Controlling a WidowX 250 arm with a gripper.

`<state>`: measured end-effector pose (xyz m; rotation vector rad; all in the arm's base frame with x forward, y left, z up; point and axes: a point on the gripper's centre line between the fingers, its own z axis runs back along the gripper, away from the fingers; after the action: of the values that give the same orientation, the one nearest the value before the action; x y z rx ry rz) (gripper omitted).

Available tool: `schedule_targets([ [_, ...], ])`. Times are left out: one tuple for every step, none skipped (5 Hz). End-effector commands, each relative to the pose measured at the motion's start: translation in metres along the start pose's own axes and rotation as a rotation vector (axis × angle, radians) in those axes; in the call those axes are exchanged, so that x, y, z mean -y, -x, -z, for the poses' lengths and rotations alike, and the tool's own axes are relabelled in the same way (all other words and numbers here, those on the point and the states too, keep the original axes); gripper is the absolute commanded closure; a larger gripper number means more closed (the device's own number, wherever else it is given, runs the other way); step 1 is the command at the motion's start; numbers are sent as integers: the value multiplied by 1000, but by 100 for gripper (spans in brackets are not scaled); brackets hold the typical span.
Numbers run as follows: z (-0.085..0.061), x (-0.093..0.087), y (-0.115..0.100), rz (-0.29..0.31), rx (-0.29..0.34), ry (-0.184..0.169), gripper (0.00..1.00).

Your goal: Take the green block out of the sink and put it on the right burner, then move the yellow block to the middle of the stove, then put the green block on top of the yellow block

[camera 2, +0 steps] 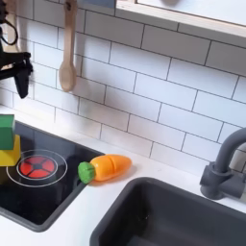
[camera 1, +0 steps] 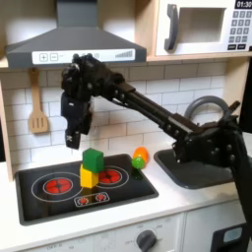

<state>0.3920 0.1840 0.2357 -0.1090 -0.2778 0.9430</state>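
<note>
One green block and one yellow block. One stove with two red burners, one sink. One toy carrot, one wooden spatula.

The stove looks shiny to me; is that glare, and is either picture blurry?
In the first exterior view the stove shows soft pale sheen, and the image is slightly soft overall. In the second exterior view the wall tiles look sharper, evenly lit, without harsh shadows.

Green block bright green; yellow block plain yellow. Stove black, burner rings red. Toy carrot orange with green end. Sink dark grey, counter white. Wall tiles white, grey grout. Spoon light wood.
</note>
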Motion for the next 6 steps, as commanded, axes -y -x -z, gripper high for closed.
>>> schedule_targets([
  [-1,-2,4,5,-11,-3,0],
  [5,-8,3,-4,-24,-7,0],
  [17,-15,13,50,-43,-40,0],
  [16,-17,10,30,-48,-34,0],
  [14,-17,10,35,-41,-32,0],
  [13,-17,10,35,-40,-31,0],
])
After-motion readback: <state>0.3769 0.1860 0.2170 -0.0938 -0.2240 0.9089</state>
